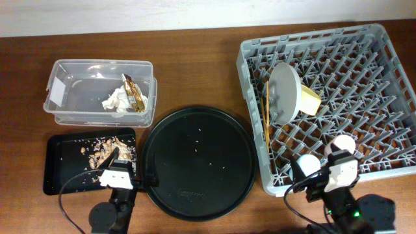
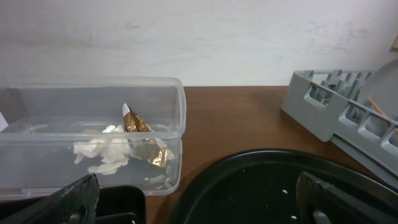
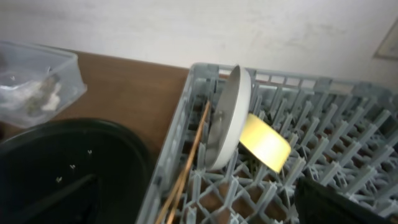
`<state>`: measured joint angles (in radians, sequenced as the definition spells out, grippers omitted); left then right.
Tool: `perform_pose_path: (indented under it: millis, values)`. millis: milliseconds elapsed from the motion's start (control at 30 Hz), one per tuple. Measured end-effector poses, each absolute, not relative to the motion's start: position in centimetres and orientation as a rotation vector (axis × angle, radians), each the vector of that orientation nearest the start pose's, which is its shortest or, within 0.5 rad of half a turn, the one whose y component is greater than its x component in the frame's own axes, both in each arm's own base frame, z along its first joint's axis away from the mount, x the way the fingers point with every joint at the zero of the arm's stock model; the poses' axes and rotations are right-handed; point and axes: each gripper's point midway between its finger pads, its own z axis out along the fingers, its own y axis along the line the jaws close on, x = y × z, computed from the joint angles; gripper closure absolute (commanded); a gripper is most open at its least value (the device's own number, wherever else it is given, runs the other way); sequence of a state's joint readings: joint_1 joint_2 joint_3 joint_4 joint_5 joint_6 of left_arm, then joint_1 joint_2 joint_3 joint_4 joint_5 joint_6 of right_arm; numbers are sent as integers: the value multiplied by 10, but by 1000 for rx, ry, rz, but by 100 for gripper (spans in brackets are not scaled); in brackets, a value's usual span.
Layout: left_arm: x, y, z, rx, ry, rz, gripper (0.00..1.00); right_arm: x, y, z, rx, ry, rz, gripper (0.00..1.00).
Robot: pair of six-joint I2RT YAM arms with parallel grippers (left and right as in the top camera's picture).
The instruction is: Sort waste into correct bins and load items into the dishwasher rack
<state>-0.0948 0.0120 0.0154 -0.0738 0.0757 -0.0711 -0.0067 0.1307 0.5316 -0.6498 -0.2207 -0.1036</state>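
Note:
The clear tub [image 1: 62,71] at the back left holds crumpled white tissue [image 1: 116,101] and the gold-and-brown foil wrapper [image 1: 134,93]; both also show in the left wrist view, tissue [image 2: 102,154] and wrapper [image 2: 142,127]. The shallow black tray [image 1: 58,172] holds brown food scraps [image 1: 104,149]. The grey dishwasher rack [image 1: 390,62] holds the upright grey plate [image 1: 285,91], the yellow bowl [image 1: 311,101] and the chopsticks [image 1: 267,110]. Two small pale cups [image 1: 342,144] [image 1: 309,164] sit at its front edge. My left gripper [image 1: 130,168] [image 2: 198,186] is open and empty. My right gripper [image 1: 325,166] [image 3: 199,211] is open and empty over the rack's front left.
A large round black tray [image 1: 198,162] with a few white specks lies between the black tray and the rack. Brown wooden table [image 1: 195,65] shows behind it. A pale wall runs along the back edge.

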Motion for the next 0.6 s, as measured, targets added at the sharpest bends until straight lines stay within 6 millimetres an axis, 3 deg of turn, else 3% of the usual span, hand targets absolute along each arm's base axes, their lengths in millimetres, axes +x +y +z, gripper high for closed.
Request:
perform_pose_path:
  millis: [200,333,600]
  values:
    - [243,-36,161,77,1641,-189,1,226,48,180,-309,1675,181,1]
    - [243,-36,160,77,1641,-189,1,236,53,168,-345,1583,191,1]
    - [243,-36,160,77,1641,-188,1,236,55,167,-354,1576,200,1]
